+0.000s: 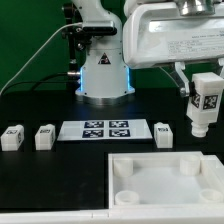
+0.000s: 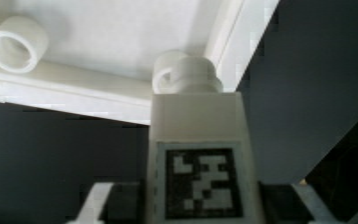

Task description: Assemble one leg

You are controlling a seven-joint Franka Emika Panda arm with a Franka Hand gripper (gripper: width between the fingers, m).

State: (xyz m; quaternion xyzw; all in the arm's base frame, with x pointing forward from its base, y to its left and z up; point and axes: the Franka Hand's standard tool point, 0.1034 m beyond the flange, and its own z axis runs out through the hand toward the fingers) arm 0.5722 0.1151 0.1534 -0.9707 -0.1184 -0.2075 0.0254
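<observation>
My gripper (image 1: 205,92) is shut on a leg (image 1: 205,105), a white block with a black-and-white tag, and holds it upright in the air at the exterior view's right, above the far right corner of the large white tray-like part (image 1: 160,182). In the wrist view the held leg (image 2: 201,150) fills the middle between my fingers (image 2: 105,205), its round end pointing toward the tray's edge (image 2: 123,85), near a round corner socket (image 2: 19,47). Three more legs lie on the table: two at the exterior view's left (image 1: 12,137) (image 1: 45,136) and one (image 1: 164,133) right of the marker board.
The marker board (image 1: 105,129) lies flat in the middle of the black table. The arm's base (image 1: 103,75) stands behind it. A cable runs along the table at the far left.
</observation>
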